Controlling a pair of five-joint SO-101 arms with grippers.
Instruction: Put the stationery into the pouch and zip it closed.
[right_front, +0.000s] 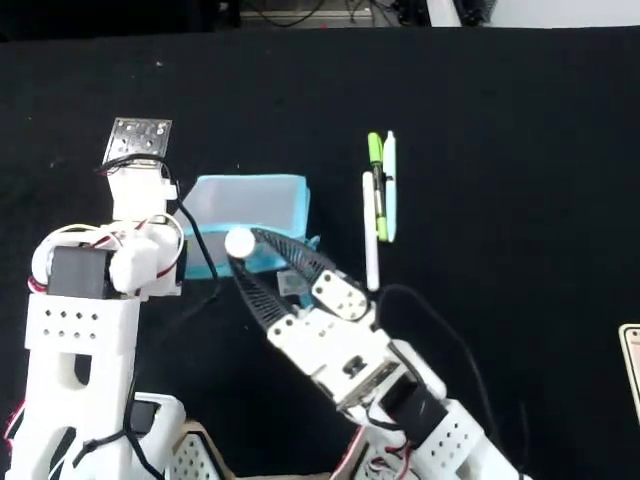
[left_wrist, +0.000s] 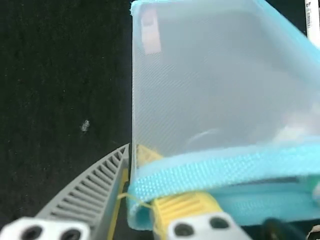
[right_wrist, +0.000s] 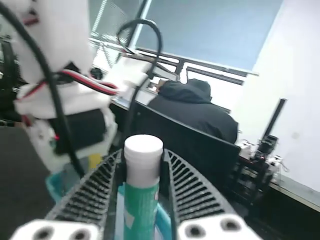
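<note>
Though pinched (left tool (left_wrist: 134, 150)), pouch (right_front: 250, 205) clears pens (right_front: 380, 200).

White printed arms (right_front: 75, 335), blk servos (right_front: 75, 272), blk cables (right_wrist: 54, 100) (red/wht wires (right_wrist: 87, 82) too), ribbed grey tool fingers (right_wrist: 90, 195).

The light comes from overhead, flat and even, and the black table (right_front: 520, 110) swallows nearly all of it, so hardly any shadow shows on its surface. Against that dark the white arm housings (right_front: 75, 340) glare, their bright faces washed out. The white cap of the glue stick (right_front: 239, 242) burns to a plain bright spot. Light passes through the clear wall of the pouch (left_wrist: 200, 85) and gives it a milky sheen, with a pale reflection near one corner. In the right wrist view daylight pours through a window (right_wrist: 220, 92), blown out to white, and the wall (right_wrist: 295, 90) beside it glows softly.
</note>
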